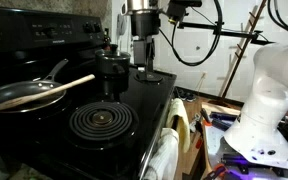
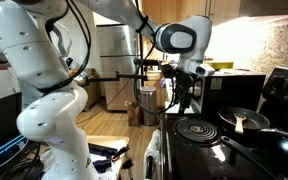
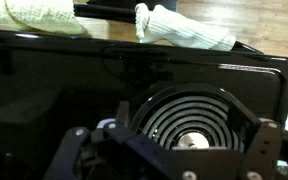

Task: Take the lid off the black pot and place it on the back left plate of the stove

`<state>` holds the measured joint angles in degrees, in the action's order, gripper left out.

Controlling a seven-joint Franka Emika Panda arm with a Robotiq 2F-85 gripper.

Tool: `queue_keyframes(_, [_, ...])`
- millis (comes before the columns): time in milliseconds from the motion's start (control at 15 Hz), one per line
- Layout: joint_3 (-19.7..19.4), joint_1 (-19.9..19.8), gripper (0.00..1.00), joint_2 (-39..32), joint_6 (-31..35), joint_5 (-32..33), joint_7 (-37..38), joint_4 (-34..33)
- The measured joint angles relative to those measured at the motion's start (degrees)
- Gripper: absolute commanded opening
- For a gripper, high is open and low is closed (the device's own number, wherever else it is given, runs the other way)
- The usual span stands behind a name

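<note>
Over the black stove top [image 1: 149, 100] the tool [image 3: 169, 150] was held w/ fingers spread, nothing gripped; the pot [image 1: 112, 75] & lid [image 1: 112, 57] were seen near it, away from the towels [image 3: 184, 25].

No text, brand, number or sign can be read in any of the views. In an exterior view, the control panel [image 1: 56, 32] at the far edge of the stove [image 1: 134, 100] carries a few faint pale marks. They are too small and blurred to make out as letters or figures.
</note>
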<state>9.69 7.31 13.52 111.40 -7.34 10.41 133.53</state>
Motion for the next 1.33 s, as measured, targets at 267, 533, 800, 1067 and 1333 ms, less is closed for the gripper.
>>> queue_keyframes(267, [0.0, 0.0, 1.00, 0.0, 0.0, 0.0, 0.0, 0.0])
queue_keyframes(533, [-0.6, -0.9, 1.00, -0.3, 3.8, 4.3, 1.4, 0.0])
queue_keyframes(800, [-2.7, -3.7, 1.00, -2.3, 8.1, 11.4, 2.6, -0.7])
queue_keyframes(1067, [-5.8, -6.1, 1.00, -5.1, 9.1, 14.8, 2.6, -4.7])
queue_keyframes(1333, [-9.1, -7.4, 1.00, -8.8, 9.2, 14.9, 2.3, -11.5])
